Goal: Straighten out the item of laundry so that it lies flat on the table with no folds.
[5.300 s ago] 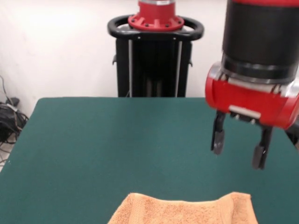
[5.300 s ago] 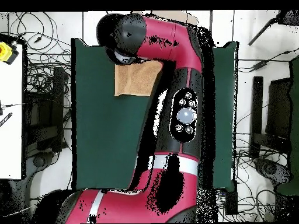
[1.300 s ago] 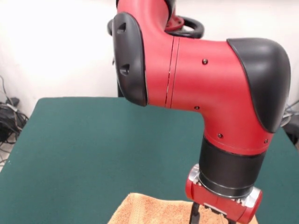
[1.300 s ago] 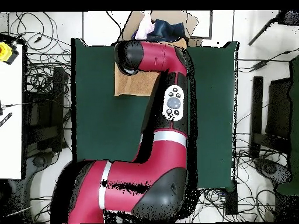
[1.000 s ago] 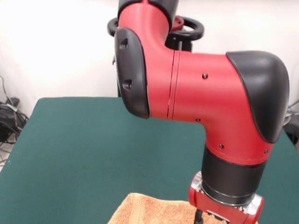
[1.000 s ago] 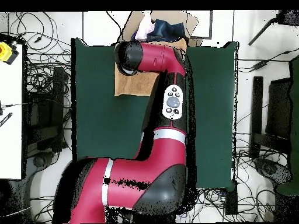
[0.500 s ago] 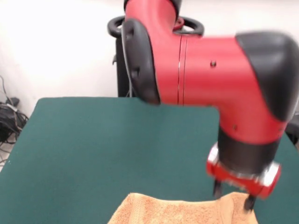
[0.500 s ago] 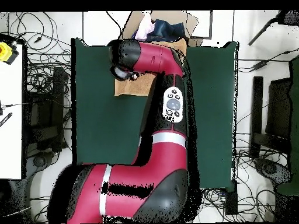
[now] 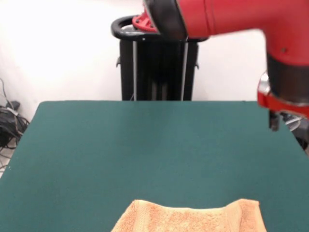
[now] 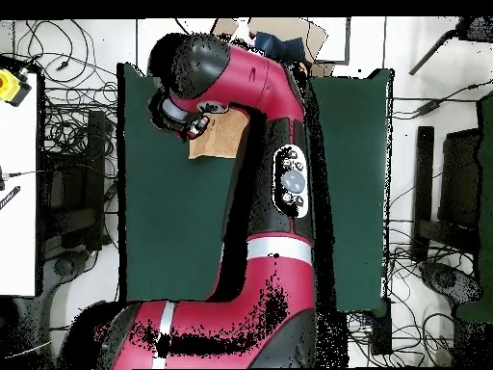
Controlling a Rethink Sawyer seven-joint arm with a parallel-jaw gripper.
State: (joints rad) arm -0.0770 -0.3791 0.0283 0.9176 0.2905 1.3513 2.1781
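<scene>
The item of laundry [image 9: 193, 217], a light orange-tan terry towel, lies at the near edge of the dark green table [image 9: 120, 145], cut off by the picture's bottom. Its far edge is wavy, with a raised hump at the right corner. In the overhead view only part of the towel [image 10: 220, 135] shows beside the arm. My gripper [image 9: 282, 121] hangs high at the right edge of the front view, well above and beyond the towel, holding no cloth. From overhead the gripper [image 10: 188, 123] sits just off the towel's left side.
The red arm [image 10: 270, 173] covers the table's middle from overhead. A cardboard box with clothes [image 10: 279, 39] stands past the table's top edge. Cables lie on the floor around the table, and a white surface [image 10: 17, 193] stands at the left.
The gripper, which was down at the towel's right part a second ago, has risen and swung away to the right in the front view. The towel stays on the table.
</scene>
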